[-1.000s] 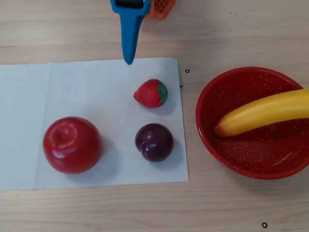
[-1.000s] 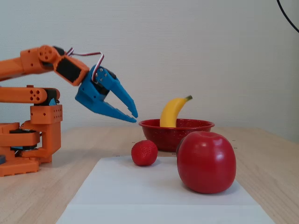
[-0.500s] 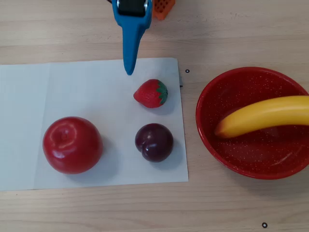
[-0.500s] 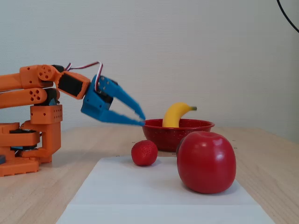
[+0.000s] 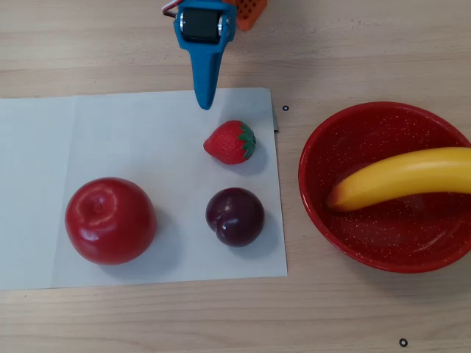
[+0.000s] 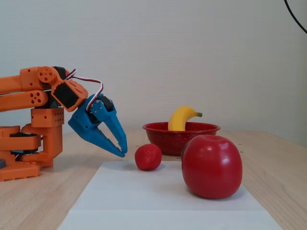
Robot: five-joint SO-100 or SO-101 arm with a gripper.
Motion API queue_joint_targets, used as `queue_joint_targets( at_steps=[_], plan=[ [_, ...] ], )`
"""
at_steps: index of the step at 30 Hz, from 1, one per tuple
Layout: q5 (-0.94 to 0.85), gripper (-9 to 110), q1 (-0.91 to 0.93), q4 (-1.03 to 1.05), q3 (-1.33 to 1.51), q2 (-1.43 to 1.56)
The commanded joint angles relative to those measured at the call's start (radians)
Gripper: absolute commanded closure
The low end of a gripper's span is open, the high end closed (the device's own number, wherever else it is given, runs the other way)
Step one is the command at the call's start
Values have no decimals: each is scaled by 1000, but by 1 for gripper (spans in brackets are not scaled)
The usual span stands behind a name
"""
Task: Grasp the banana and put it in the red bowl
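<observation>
The yellow banana (image 5: 405, 176) lies across the red bowl (image 5: 383, 239) at the right of the overhead view, its far end running out of the frame. In the fixed view the banana (image 6: 180, 120) leans up out of the red bowl (image 6: 180, 139), green stem on top. My blue gripper (image 5: 205, 104) is well left of the bowl, over the far edge of the paper and just beyond the strawberry. Seen from the fixed view, the gripper (image 6: 123, 153) points down close to the table, its fingers closed together with nothing between them.
On the white paper sheet (image 5: 132, 140) lie a strawberry (image 5: 230, 142), a dark plum (image 5: 235, 216) and a big red apple (image 5: 110, 220). The apple (image 6: 211, 166) stands nearest the fixed camera. The orange arm base (image 6: 29, 143) sits at the left.
The gripper has drawn back toward the base and dipped from bowl height to near the table, its fingers closing. The banana has settled lower in the bowl.
</observation>
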Motion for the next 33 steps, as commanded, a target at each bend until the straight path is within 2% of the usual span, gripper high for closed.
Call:
queue_joint_targets(
  at_steps=[1, 33],
  plan=[
    [-21, 101, -12, -6, 17, 12],
    [-21, 101, -12, 6, 17, 11]
  ],
)
